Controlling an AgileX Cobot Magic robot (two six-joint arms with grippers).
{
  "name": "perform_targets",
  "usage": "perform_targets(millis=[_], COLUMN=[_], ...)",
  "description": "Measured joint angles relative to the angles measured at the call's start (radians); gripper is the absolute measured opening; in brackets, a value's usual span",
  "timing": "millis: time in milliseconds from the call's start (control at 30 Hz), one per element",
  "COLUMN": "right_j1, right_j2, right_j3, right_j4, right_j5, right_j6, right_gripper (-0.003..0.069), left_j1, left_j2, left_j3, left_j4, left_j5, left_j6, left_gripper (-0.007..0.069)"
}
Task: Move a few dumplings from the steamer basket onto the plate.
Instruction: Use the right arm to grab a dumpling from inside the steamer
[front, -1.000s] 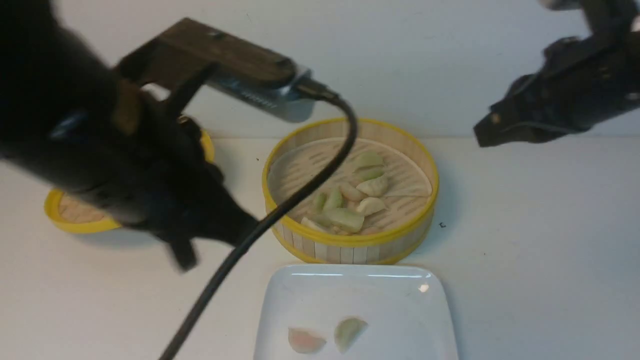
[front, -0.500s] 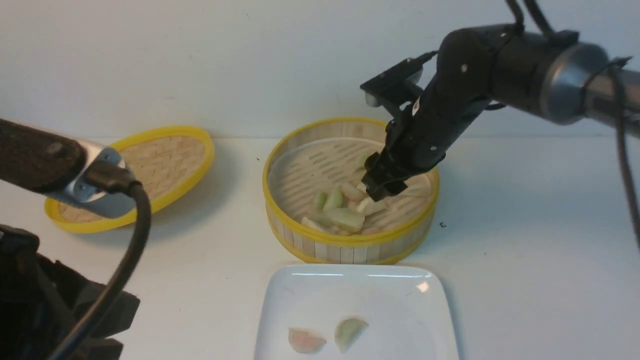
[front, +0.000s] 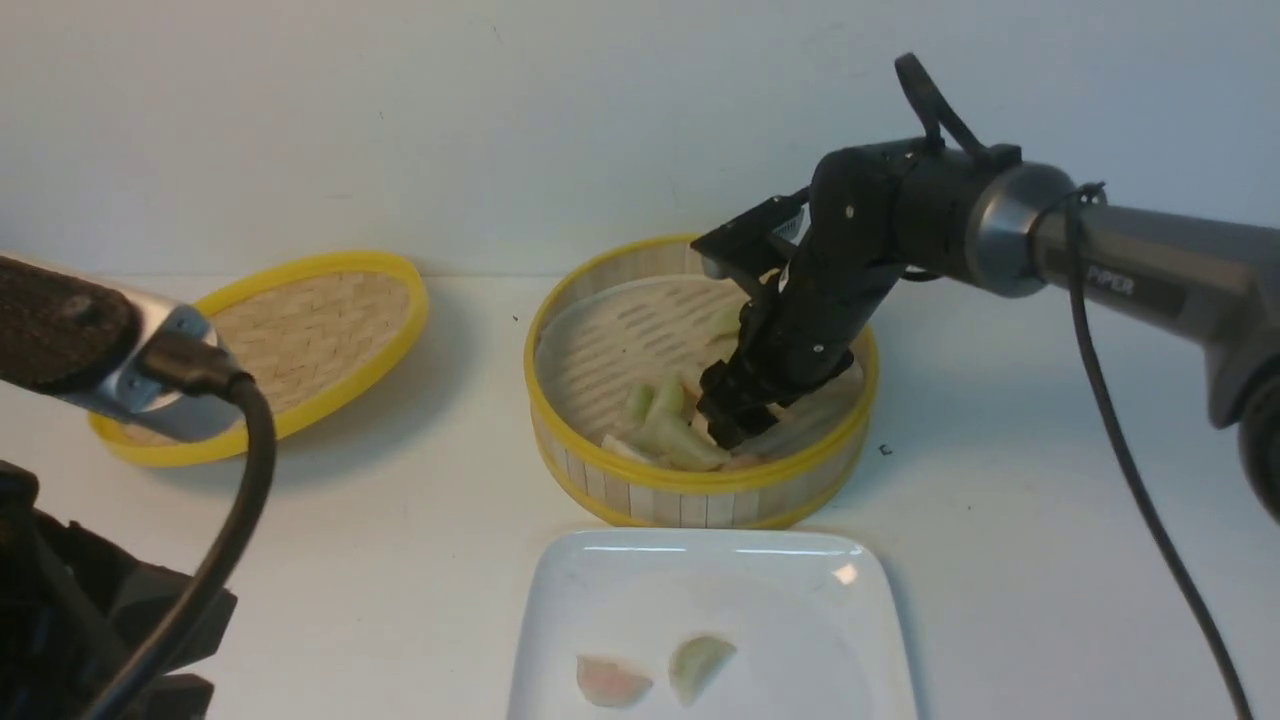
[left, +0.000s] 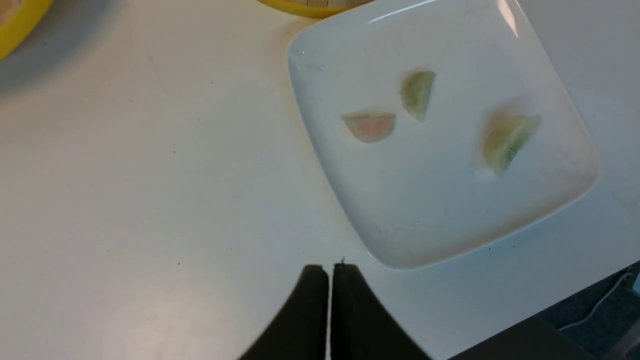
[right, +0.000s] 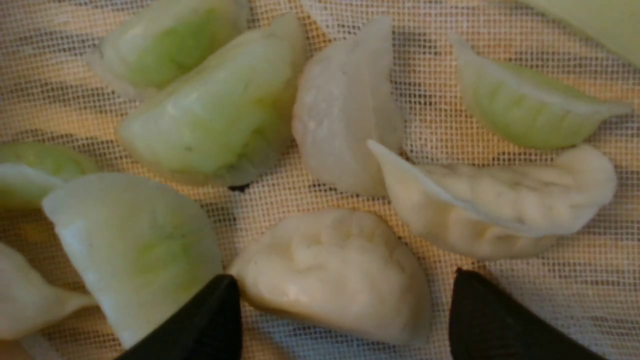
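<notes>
Right wrist view. Item: cream dumpling (right: 335, 272), flat on the mesh liner (right: 500, 60) inside the basket (front: 700, 495), in the half nearer the robot. Right claw (front: 730, 425): lowered into the basket, jaws spread wide, one fingertip either side of the cream dumpling, not closed on it; nothing held. Neighbours: green neighbour (right: 135, 250) right against one fingertip; second cream dumpling (right: 500, 200) just beside the other.

Handling, as judged: light and small, probably soft and slightly springy. The skin is matte and lumpy, but it may still slip from a shallow pinch. Best hold: across the plump belly, low, close to the liner; the thin pleated edge would likely fold. Risks: the green neighbour caught in the same pinch, or a fingertip snagging the mesh.

Front view. Plate (front: 700, 575) just on the robot's side of the basket, a narrow strip of table (front: 480, 520) between them. Lid (front: 300, 320) to the basket's left, apart. The claw's body hides the target and the jaw gap; only the wrist view gives both. Two dumplings show on the plate, pink dumpling (front: 612, 682) and small green dumpling (front: 700, 665); the frame edge cuts off the rest.

Left wrist view. Whole plate, three dumplings on it: the third dumpling (left: 505, 140), green, is absent from the front view. Left claw (left: 329, 280): jaws pressed together, empty, over bare table past the plate from the basket. Only a sliver of the basket's rim appears, none of its contents.
</notes>
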Motion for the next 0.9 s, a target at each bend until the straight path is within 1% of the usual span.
perform_targets(millis=[33,100,233,300,333,400,433,467,533,633,800,900], right_j1=[0.001,0.001,0.002,0.002,0.002,0.002,0.002,0.002,0.002,0.002,0.002,0.002], right_j2=[0.002,0.003,0.003,-0.001,-0.011,-0.043,-0.065,-0.089,-0.134,-0.199,-0.242,-0.22], right_j3=[-0.002,-0.004,-0.026,-0.037,-0.05,-0.07,-0.074,-0.077,-0.079,-0.074,-0.066,-0.062], right_j4=[0.013,0.015,-0.002,-0.016,-0.034,-0.041,-0.041,-0.04,-0.039,-0.039,-0.032,-0.019], right_j5=[0.001,0.002,0.037,0.062,0.1,0.175,0.204,0.226,0.243,0.251,0.259,0.261], right_j6=[0.0,0.0,0.036,0.051,0.068,0.082,0.085,0.09,0.096,0.098,0.1,0.117], right_gripper=[0.0433,0.0391,0.0391,0.038,0.0302,0.0108,0.0059,0.0029,0.0003,-0.0008,-0.001,0.0014], left_j1=[0.0,0.0,0.0,0.0,0.0,0.0,0.0,0.0,0.0,0.0,0.0,0.0], left_j2=[0.0,0.0,0.0,0.0,0.0,0.0,0.0,0.0,0.0,0.0,0.0,0.0], left_j3=[0.0,0.0,0.0,0.0,0.0,0.0,0.0,0.0,0.0,0.0,0.0,0.0], left_j4=[0.001,0.002,0.003,0.003,0.003,0.004,0.006,0.006,0.006,0.006,0.006,0.007], left_j5=[0.0,0.0,0.0,0.0,0.0,0.0,0.0,-0.001,-0.004,-0.027,-0.054,-0.055], left_j6=[0.0,0.0,0.0,-0.001,-0.002,-0.007,-0.008,-0.008,-0.008,-0.008,-0.008,-0.008], left_gripper=[-0.0006,-0.0006,-0.0006,-0.0006,-0.0006,-0.0006,-0.0006,-0.0006,-0.0006,-0.0006,-0.0006,-0.0006])
